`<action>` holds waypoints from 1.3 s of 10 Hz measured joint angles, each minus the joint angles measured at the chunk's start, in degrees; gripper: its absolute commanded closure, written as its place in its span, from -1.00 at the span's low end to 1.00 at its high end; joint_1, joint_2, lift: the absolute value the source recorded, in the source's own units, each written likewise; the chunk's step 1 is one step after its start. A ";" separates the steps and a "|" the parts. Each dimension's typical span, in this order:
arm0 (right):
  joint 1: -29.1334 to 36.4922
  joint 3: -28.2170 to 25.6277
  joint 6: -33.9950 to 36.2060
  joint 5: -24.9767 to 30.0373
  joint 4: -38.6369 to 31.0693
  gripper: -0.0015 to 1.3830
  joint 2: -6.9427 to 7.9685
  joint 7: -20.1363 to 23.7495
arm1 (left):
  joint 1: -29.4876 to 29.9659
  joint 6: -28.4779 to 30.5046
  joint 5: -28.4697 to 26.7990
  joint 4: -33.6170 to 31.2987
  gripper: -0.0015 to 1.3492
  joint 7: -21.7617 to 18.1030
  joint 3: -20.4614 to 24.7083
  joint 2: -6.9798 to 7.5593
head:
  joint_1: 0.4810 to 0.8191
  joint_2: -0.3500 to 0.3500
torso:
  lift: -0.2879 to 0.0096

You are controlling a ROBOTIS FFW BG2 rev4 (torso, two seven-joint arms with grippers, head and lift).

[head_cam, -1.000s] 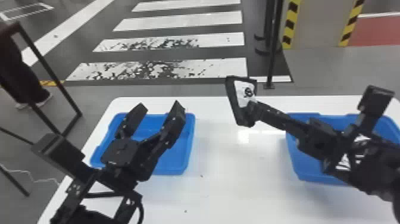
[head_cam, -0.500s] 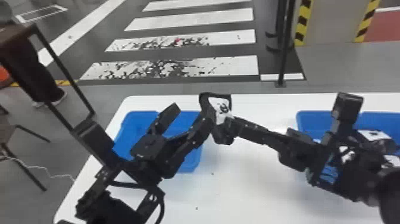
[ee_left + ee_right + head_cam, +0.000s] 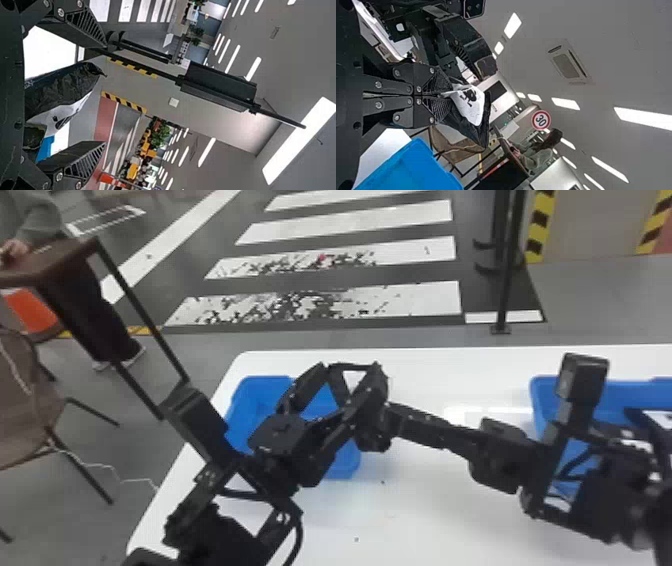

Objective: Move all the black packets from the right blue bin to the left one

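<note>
Blue shows at the left bin (image 3: 246, 395), partly hidden by the left gripper (image 3: 351, 369), in the head view. That gripper has come to the black packet (image 3: 354, 381), so a swap seems close. The right arm (image 3: 600, 495) blocks some of the right bin (image 3: 541, 395) on the counter (image 3: 425, 515). In the left wrist view, the left gripper is wide around the packet. In the right wrist view, the right gripper (image 3: 451, 95) pinches it tight.

Left bin (image 3: 347, 466), right bin (image 3: 541, 395) on table (image 3: 415, 515)
</note>
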 measured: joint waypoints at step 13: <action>-4.07 0.77 -8.30 -2.47 7.38 -0.77 0.75 -2.54 | -0.98 -13.24 -10.89 3.64 0.80 7.19 1.13 0.00 | 0.00 0.91 | -0.01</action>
